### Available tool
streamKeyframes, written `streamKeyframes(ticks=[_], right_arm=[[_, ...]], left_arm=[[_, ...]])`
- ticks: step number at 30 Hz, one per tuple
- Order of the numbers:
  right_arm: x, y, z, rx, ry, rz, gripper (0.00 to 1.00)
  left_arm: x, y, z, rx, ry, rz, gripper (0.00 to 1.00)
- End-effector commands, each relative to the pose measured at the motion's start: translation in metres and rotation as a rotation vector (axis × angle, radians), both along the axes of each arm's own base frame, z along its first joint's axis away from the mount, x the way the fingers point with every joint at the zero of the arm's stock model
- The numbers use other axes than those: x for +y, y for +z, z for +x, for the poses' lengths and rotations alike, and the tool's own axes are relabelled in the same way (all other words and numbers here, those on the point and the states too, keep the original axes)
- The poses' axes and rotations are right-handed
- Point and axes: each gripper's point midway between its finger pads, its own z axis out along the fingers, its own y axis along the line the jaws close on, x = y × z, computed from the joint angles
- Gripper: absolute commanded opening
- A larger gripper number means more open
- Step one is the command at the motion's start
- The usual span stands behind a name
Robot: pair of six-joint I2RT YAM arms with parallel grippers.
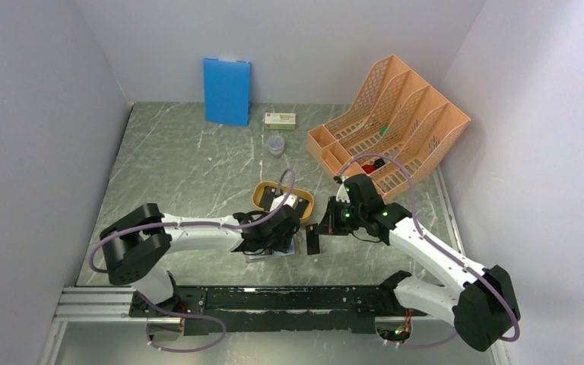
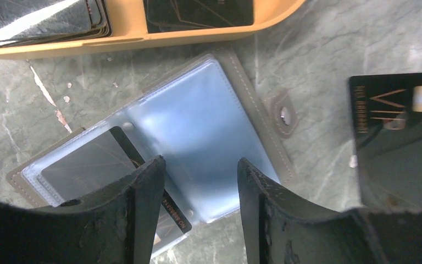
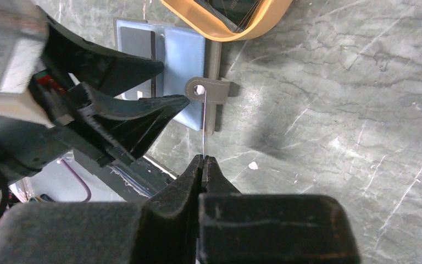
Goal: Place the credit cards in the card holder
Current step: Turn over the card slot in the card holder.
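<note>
The card holder (image 2: pixel 198 126) is laid open just beside the yellow tray (image 2: pixel 126 33), with one credit card (image 2: pixel 88 165) lodged in a pocket. The left gripper (image 2: pixel 200 165) is spread wide above it, empty. A second card (image 2: pixel 395 137) is clamped in the right gripper (image 3: pixel 203 160). Further cards (image 2: pixel 198 11) are left in the tray.

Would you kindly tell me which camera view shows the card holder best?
Left wrist: the card holder lies open, one dark card inside. Right wrist shows it partly behind the left gripper; the top view barely shows it.

Left fingers (image 2: pixel 143 220) spread apart, angled down; right fingers (image 3: pixel 187 187) pinched tight on a credit card (image 2: pixel 384 159)
</note>
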Motion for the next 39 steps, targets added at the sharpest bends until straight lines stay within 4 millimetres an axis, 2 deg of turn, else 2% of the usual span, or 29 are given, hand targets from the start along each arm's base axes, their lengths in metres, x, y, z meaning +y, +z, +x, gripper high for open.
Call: streamKeyframes(ticks=[1,6,10,13,19,26,39], right_arm=[[-0.006,0.0,-0.001,-0.012,-0.026,-0.017,0.0],[-0.007,0.002,0.0,-0.025,-0.034,-0.012,0.0],[-0.004,0.0,-0.002,-0.013,-0.025,0.002,0.0],[0.001,-0.004,-0.007,0.01,-0.001,0.029,0.0],[0.015,-0.008,-0.018,0.055,0.066,0.087,0.0],[0.029,-0.021,-0.027,0.136,0.104,0.117,0.0],[0.032,-0.034,-0.037,0.215,0.086,0.14,0.0]], left_arm=[[0.004,-0.014,0.005,-0.03,0.009,0.048,0.55],[0.02,-0.035,0.003,-0.022,0.023,0.13,0.47],[0.032,-0.048,-0.001,-0.002,0.035,0.185,0.32],[0.04,-0.051,-0.004,0.0,0.044,0.201,0.24],[0.054,-0.057,-0.009,0.009,0.063,0.222,0.13],[0.061,-0.063,-0.013,0.02,0.074,0.223,0.07],[0.063,-0.067,-0.014,0.024,0.08,0.228,0.05]])
